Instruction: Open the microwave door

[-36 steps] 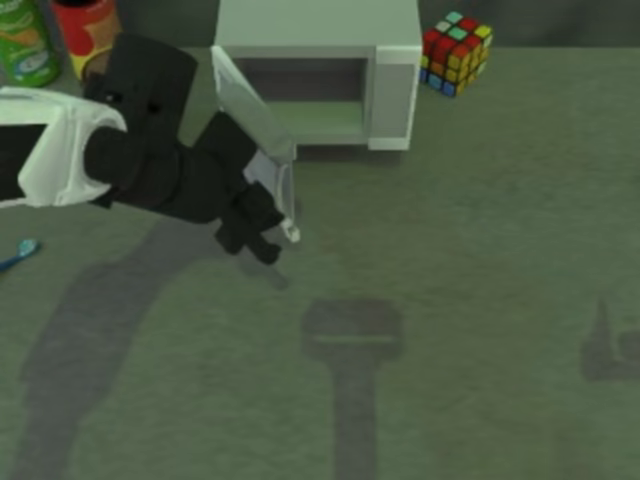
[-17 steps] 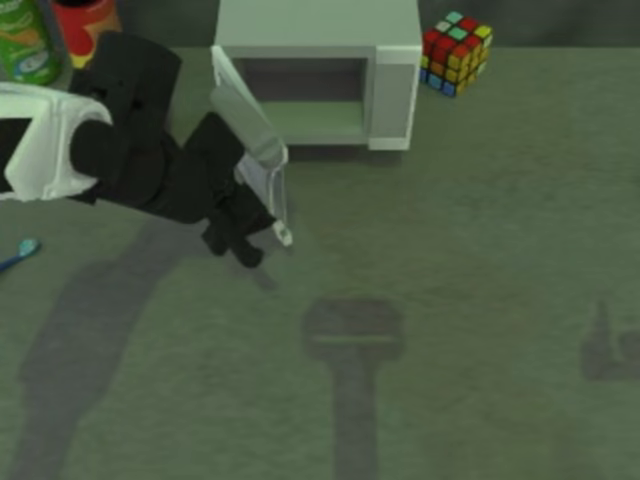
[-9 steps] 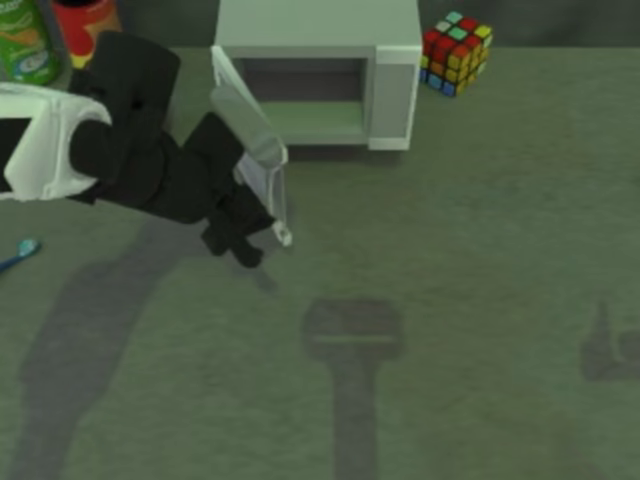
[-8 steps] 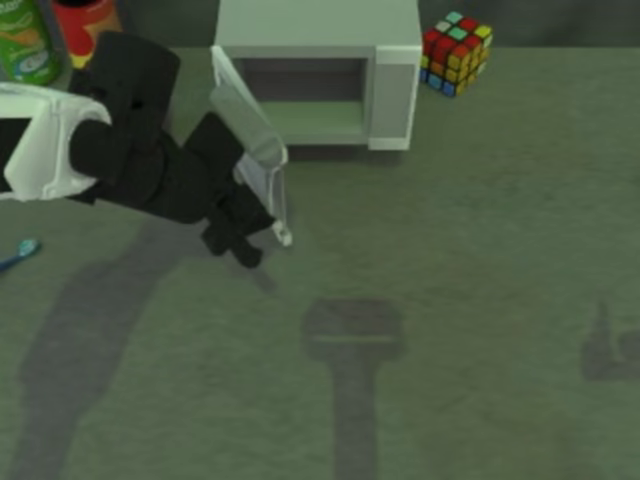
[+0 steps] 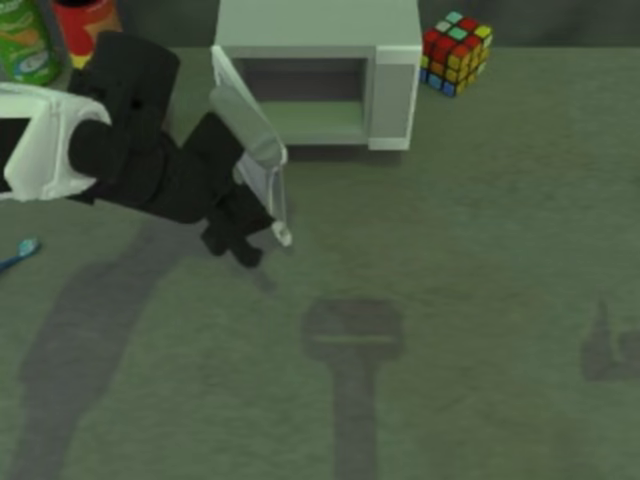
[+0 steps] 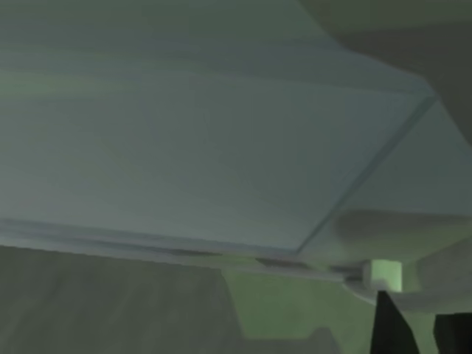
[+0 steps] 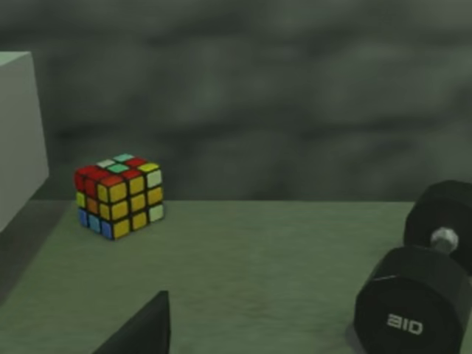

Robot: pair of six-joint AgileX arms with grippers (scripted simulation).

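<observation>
Standing at the far edge of the green table [image 5: 480,300], centre-left: pale white-grey boxy microwave [image 5: 320,25], cavity exposed, grey control strip [image 5: 392,95] on its right side. Hinged at the left front corner and swung partly out toward the near side, angled slightly right: flat white microwave door [image 5: 255,150] with grey translucent window, its free edge pointing near, slim white handle bar [image 5: 282,236] at that edge. Reaching in from the left side of the table: black-and-white left arm, with left gripper [image 5: 240,238] at the door's free edge, just beside the handle. Grip on the handle not confirmable from above; from the left wrist view, dark fingertips [image 6: 391,332] seen close beside a small white handle mount [image 6: 385,274], contact and closure impossible to tell. Filling most of that same wrist view: door panel [image 6: 184,162] at very close range.

Noted beyond the microwave's right side, at the far edge: multicoloured puzzle cube [image 5: 455,52], apart from the oven; also seen in the right wrist view [image 7: 118,195]. Noted at the far-left corner: green cylindrical can [image 5: 25,40] and red cylindrical can [image 5: 85,30], side by side, partly behind the left arm. Noted at the left edge, nearer: blue toothbrush [image 5: 20,252]. Noted in the right wrist view only: black hexagonal dumbbell [image 7: 420,287], on the table.

Right arm out of the top view; a dark gripper part [image 7: 144,332] shows in its wrist view, finger state impossible to tell.
</observation>
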